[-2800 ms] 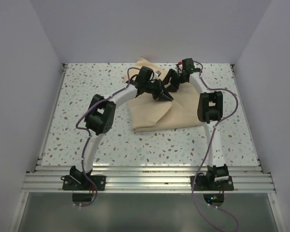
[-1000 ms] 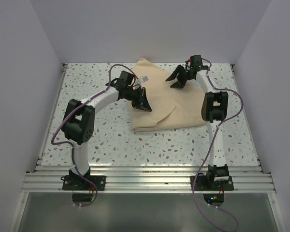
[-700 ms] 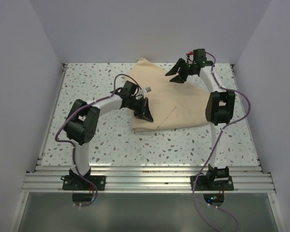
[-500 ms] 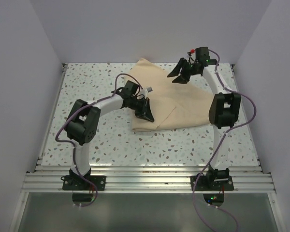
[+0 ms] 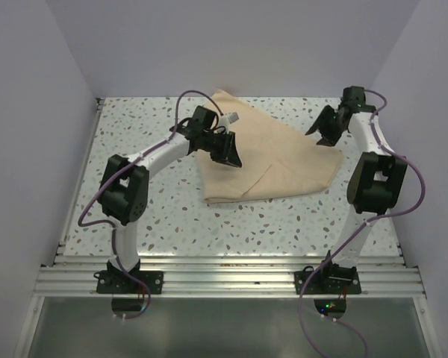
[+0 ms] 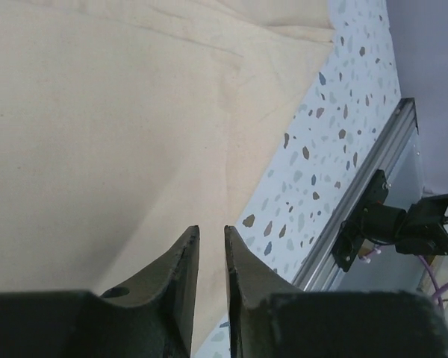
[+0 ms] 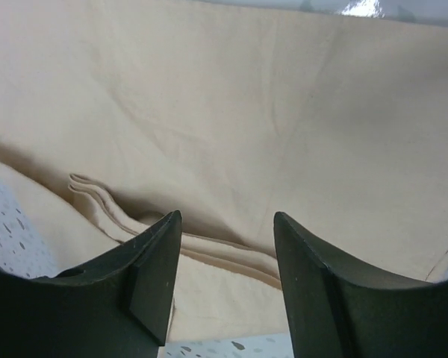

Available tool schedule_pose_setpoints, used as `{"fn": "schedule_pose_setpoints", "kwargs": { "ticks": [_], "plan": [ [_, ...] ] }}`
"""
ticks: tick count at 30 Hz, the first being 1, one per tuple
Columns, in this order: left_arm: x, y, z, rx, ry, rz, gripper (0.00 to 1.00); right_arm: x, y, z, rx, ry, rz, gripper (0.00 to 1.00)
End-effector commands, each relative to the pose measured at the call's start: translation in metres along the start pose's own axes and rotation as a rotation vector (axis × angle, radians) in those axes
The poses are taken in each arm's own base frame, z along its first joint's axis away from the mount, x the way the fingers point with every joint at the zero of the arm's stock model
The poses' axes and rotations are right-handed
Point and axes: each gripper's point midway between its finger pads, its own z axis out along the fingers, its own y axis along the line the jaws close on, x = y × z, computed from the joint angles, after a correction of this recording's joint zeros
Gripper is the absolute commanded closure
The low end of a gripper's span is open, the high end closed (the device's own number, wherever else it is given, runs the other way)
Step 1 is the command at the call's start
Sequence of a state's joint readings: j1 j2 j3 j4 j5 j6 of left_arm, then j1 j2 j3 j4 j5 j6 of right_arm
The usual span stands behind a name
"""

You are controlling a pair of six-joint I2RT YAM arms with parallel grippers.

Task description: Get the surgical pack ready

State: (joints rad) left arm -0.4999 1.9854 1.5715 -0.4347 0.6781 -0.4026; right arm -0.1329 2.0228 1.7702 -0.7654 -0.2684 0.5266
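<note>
**Cloth folded into a bundle, both grippers empty above it**

The tan cloth (image 5: 276, 156) lies on the speckled table (image 5: 134, 142), centre-to-far side, folded over itself w/ a diagonal seam across the top and a point toward the far edge. Nothing else of the pack shows. If anything is wrapped inside, it's hidden.

L gripper (image 5: 231, 156) hangs over the cloth's left part, fingers slanting well sideways. The wrist view shows the jaws only slightly apart, a thin slit w/ nothing in it and flat fabric below. Prob a release posn: the gap is enough to let go of a layer, no more.

R gripper (image 5: 322, 133) sits at the cloth's right corner, near the far right of the table. Its wrist view shows the jaws well apart and empty, looking down on stacked fold edges (image 7: 104, 198), two or three layers peeking out from under the top flap. Cannot tell from the top view whether its tips touch the fabric. They look well above it.

Why this layout, as a guess: each arm covers its own side, so flaps can be drawn inward w/o the arms crossing. R's wide jaws suit a thick multi-layer edge, while L's narrow gap suits a single sheet.

Progress: wrap looks well along, though the loose layered edge on the R side suggests another tuck or fold may be needed. Risk: grabbing too many layers and pulling the bundle open
</note>
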Motion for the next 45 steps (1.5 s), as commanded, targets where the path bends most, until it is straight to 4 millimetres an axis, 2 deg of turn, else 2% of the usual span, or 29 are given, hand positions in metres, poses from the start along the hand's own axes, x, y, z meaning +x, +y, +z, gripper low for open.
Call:
{"fn": "schedule_pose_setpoints", "kwargs": {
  "ticks": [1,4,5,6,7,8,9,10,12,14,15,16,17,24,25,29,30,32,33,35,36,38,39,40,41,42,43,44,45],
  "plan": [
    [-0.023,0.003,-0.015,-0.084,-0.094,0.090,0.78,0.013,0.010,-0.004,0.003,-0.025,-0.048,0.44],
    [-0.039,0.024,-0.044,-0.223,-0.181,0.069,0.83,0.032,0.003,0.008,-0.009,0.048,-0.069,0.54],
    [-0.047,0.037,-0.062,-0.273,-0.223,0.039,0.84,0.036,0.001,0.011,-0.006,0.060,-0.075,0.56],
    [-0.058,0.042,-0.086,-0.335,-0.293,0.022,0.86,0.040,-0.003,0.013,0.004,0.068,-0.080,0.57],
    [-0.058,0.054,-0.098,-0.381,-0.319,-0.008,0.88,0.040,-0.004,0.013,0.011,0.066,-0.085,0.59],
    [-0.063,0.074,-0.123,-0.440,-0.366,-0.055,0.87,0.040,-0.006,0.014,0.018,0.064,-0.087,0.59],
    [-0.069,0.079,-0.145,-0.491,-0.422,-0.078,0.87,0.037,-0.006,0.013,0.025,0.054,-0.090,0.60],
    [-0.069,0.094,-0.162,-0.522,-0.446,-0.109,0.86,0.031,-0.009,0.011,0.051,0.030,-0.093,0.60],
    [-0.074,0.093,-0.175,-0.513,-0.473,-0.095,0.84,0.020,-0.015,0.005,0.097,-0.022,-0.094,0.60],
    [-0.076,0.092,-0.179,-0.511,-0.479,-0.068,0.78,0.003,-0.028,0.000,0.173,-0.115,-0.077,0.43],
    [-0.075,0.088,-0.177,-0.486,-0.477,-0.060,0.77,0.004,-0.037,0.001,0.206,-0.134,-0.057,0.39],
    [-0.071,0.090,-0.174,-0.481,-0.470,-0.066,0.76,-0.008,-0.039,-0.003,0.220,-0.198,-0.053,0.37],
    [-0.071,0.087,-0.173,-0.465,-0.478,-0.057,0.75,-0.004,-0.049,0.001,0.249,-0.206,-0.036,0.34],
    [-0.062,0.083,-0.158,-0.387,-0.439,-0.004,0.72,-0.028,-0.095,0.011,0.406,-0.313,-0.007,0.26],
    [-0.063,0.080,-0.157,-0.370,-0.446,0.007,0.71,-0.025,-0.106,0.020,0.434,-0.293,0.006,0.25],
    [-0.059,0.065,-0.144,-0.296,-0.418,0.032,0.71,-0.036,-0.123,0.027,0.468,-0.302,0.077,0.23],
    [-0.063,0.059,-0.142,-0.290,-0.419,0.052,0.69,-0.038,-0.127,0.029,0.462,-0.300,0.090,0.23],
    [-0.057,0.047,-0.119,-0.275,-0.355,0.079,0.69,-0.045,-0.133,0.031,0.474,-0.302,0.093,0.23],
    [-0.061,0.031,-0.109,-0.249,-0.344,0.111,0.69,-0.046,-0.134,0.032,0.469,-0.295,0.095,0.23],
    [-0.059,0.027,-0.088,-0.232,-0.304,0.109,0.69,-0.049,-0.140,0.035,0.469,-0.281,0.098,0.23],
    [-0.063,0.013,-0.078,-0.207,-0.299,0.132,0.68,-0.050,-0.141,0.034,0.468,-0.277,0.095,0.23],
    [-0.062,0.015,-0.057,-0.201,-0.267,0.122,0.68,-0.050,-0.140,0.038,0.440,-0.270,0.077,0.23],
    [-0.068,0.004,-0.050,-0.186,-0.269,0.136,0.68,-0.048,-0.142,0.045,0.429,-0.251,0.077,0.23],
    [-0.066,0.010,-0.037,-0.188,-0.249,0.116,0.68,-0.045,-0.139,0.049,0.405,-0.223,0.073,0.24],
    [-0.074,0.006,-0.034,-0.187,-0.259,0.118,0.68,-0.047,-0.139,0.051,0.398,-0.216,0.062,0.25],
    [-0.074,0.003,-0.027,-0.187,-0.253,0.120,0.68,-0.042,-0.141,0.056,0.400,-0.193,0.060,0.26],
    [-0.071,0.010,-0.016,-0.195,-0.228,0.102,0.68,-0.039,-0.141,0.058,0.392,-0.184,0.060,0.28],
    [-0.077,0.005,-0.014,-0.187,-0.234,0.111,0.68,-0.038,-0.142,0.059,0.388,-0.183,0.059,0.28],
    [-0.071,0.009,-0.002,-0.189,-0.205,0.099,0.68,-0.039,-0.141,0.061,0.377,-0.187,0.058,0.30]
  ]
}}
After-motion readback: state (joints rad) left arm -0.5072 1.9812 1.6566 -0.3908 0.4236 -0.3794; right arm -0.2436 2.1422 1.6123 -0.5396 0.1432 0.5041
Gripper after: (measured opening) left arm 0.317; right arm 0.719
